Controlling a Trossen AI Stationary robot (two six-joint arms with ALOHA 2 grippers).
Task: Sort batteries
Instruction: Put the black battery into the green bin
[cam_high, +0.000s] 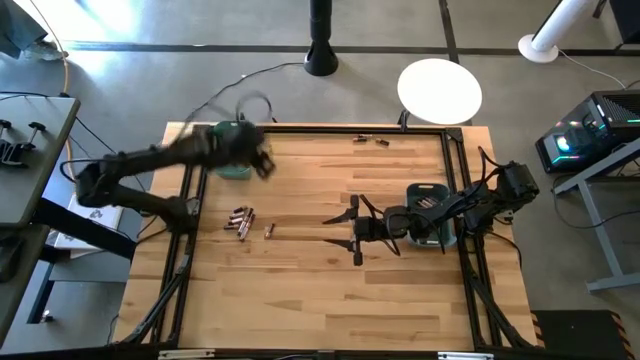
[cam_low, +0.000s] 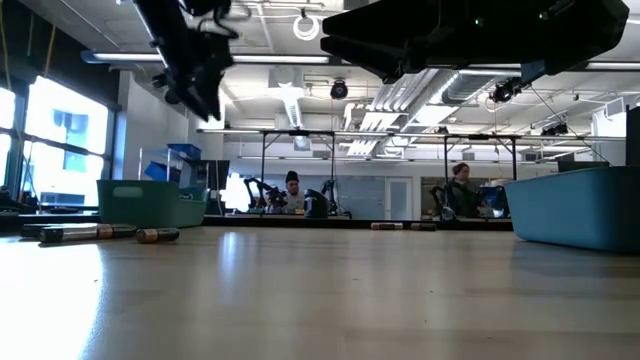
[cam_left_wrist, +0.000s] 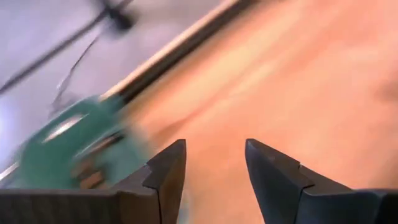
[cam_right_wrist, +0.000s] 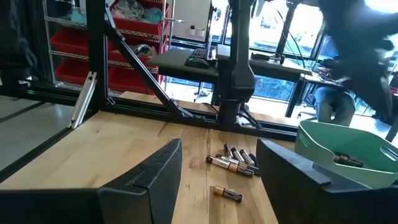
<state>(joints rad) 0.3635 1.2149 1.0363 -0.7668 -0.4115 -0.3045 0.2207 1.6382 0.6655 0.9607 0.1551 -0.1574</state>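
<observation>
- Risk: the left gripper (cam_high: 262, 160) is blurred in mid-swing beside the green bin (cam_high: 232, 166) at the far left of the table. A lower sweep could knock the bin, or miss the batteries (cam_high: 240, 220) if it overshoots.
- Risk: the small cylindrical cells would probably roll if nudged, so a glancing touch could scatter the cluster.
- Left arm: it reaches in from the left edge, wrist over the bin's right side, fingers (cam_left_wrist: 168, 174) parted with nothing between them.
- Right arm: stretched leftward from the right edge past the blue-grey bin (cam_high: 432, 192), its right gripper (cam_high: 355, 232) spread wide and empty near the table's middle.
- Batteries: a cluster lies left of centre with one copper-and-dark cell (cam_right_wrist: 226, 193) just apart; two more (cam_high: 370, 140) sit by the far rail; some already lie in each bin.
</observation>
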